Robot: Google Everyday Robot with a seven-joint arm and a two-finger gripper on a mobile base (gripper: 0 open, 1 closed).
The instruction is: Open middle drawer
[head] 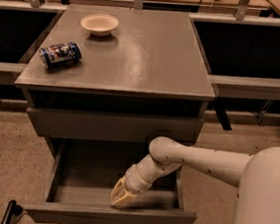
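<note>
The middle drawer (pixel 110 214) is the grey-brown one pulled out of the cabinet (pixel 136 44), below the closed top front (pixel 111 126). Its wide shallow box is open to view and holds nothing but my gripper. My gripper (pixel 122 197) reaches down into the drawer, its cream tip against the inner side of the drawer's front panel, a little right of the middle. My white arm (pixel 199 162) comes in from the right. The lowest drawer is hidden under the open one.
On the cabinet top lie a blue can on its side (pixel 60 56) at the left and a white bowl (pixel 99 24) at the back. Dark shelving stands to both sides. A black cable (pixel 9 210) lies on the floor at the lower left.
</note>
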